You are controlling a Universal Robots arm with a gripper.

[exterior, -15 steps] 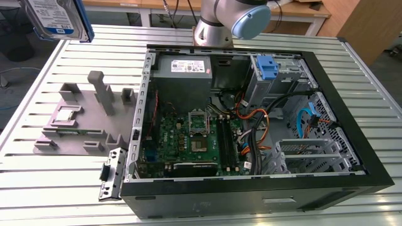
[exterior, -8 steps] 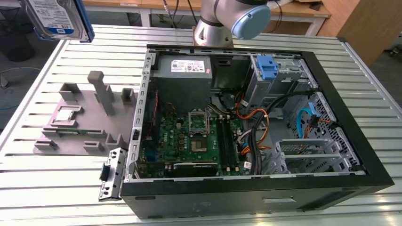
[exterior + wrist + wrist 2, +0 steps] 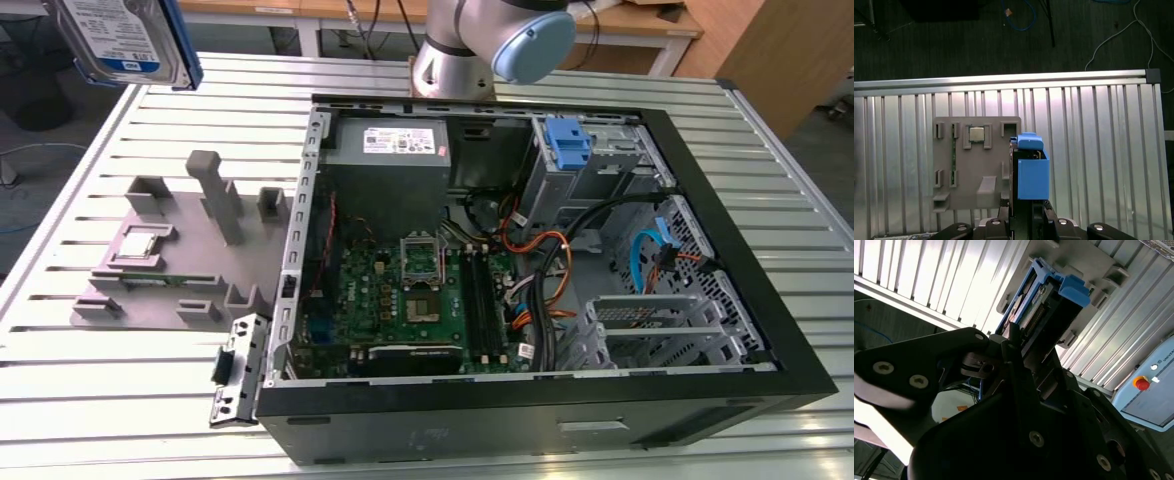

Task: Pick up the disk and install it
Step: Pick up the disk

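The black robot hand [image 3: 1026, 347] is closed tight on the flat rectangular silver hard disk [image 3: 127, 40], pinching it from both sides. The disk has a white-and-blue label and sits in a blue plastic carrier frame. It hangs in the air, clear of the ribbed aluminium table [image 3: 94, 410], above the table's far corner at the exterior view's left, with its label facing that camera.

In the first wrist view the disk [image 3: 1032, 172] is seen edge-on between the two halves of the hand [image 3: 1026, 219]. It is just over the edge of a grey moulded plastic holder tray [image 3: 979, 172] lying on the table near one long edge. That tray carries a small square silver chip [image 3: 976, 134] and a thin green memory stick [image 3: 953, 155].

A black open computer case [image 3: 534, 415] rests on the table beside the tray, toward the exterior view's right. Inside it are a green motherboard [image 3: 387, 290], a grey power supply box [image 3: 400, 145] at the far wall, and a blue plastic bracket [image 3: 567, 140] near the far corner
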